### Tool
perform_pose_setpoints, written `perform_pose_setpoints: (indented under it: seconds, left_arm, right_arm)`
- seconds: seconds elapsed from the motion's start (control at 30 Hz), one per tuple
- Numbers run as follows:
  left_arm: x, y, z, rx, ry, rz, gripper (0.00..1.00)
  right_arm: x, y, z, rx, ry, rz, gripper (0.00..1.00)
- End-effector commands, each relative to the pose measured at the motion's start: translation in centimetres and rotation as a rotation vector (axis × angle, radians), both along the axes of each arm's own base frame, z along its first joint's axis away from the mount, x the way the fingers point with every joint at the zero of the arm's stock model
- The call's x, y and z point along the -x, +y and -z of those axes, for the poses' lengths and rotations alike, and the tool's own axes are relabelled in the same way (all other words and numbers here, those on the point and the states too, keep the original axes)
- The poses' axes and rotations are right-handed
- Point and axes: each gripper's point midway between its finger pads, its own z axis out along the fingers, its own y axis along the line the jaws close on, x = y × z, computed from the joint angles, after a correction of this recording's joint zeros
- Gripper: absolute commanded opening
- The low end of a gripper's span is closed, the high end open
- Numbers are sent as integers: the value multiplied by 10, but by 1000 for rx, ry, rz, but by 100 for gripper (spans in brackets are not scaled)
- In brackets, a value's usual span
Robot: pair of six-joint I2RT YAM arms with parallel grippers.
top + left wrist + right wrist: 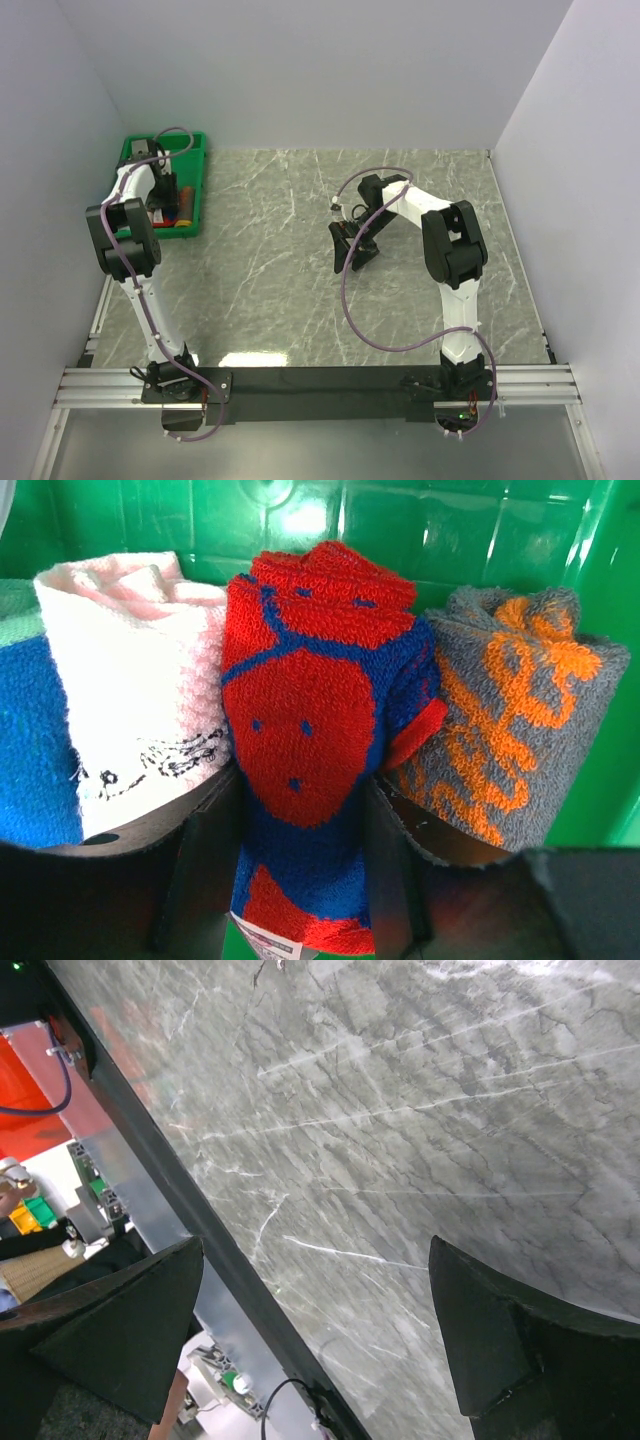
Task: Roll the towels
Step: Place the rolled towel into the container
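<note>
Four rolled towels stand side by side in the green tray (pixel 450 530): a blue one (pixel 35 740), a pale pink one (pixel 140 680), a red-and-blue patterned one (pixel 300 710) and a grey-and-orange one (pixel 500 720). My left gripper (pixel 300 880) reaches down into the tray (pixel 195 150), its two fingers pressed against either side of the red-and-blue towel, which narrows between them. In the top view the left gripper (pixel 170 195) hides most of the towels. My right gripper (pixel 352 250) hangs over mid-table, open and holding nothing (pixel 315 1330).
The tray sits at the far left corner against the left wall. The grey marble tabletop (pixel 400 1110) lies under the right gripper. A black strip and an aluminium rail (pixel 320 385) run along the near edge by the arm bases.
</note>
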Motion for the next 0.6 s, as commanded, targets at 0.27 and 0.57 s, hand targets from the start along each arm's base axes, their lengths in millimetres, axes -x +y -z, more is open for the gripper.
perform_pose_setpoints:
  seconds: [0.27, 0.57]
  left_arm:
    - [-5, 9, -56, -41, -68, -2, 66]
    - [12, 6, -61, -40, -41, 15, 60]
  right_arm:
    - [-5, 3, -18, -44, -30, 1, 100]
    - [-5, 2, -19, -41, -34, 1, 100]
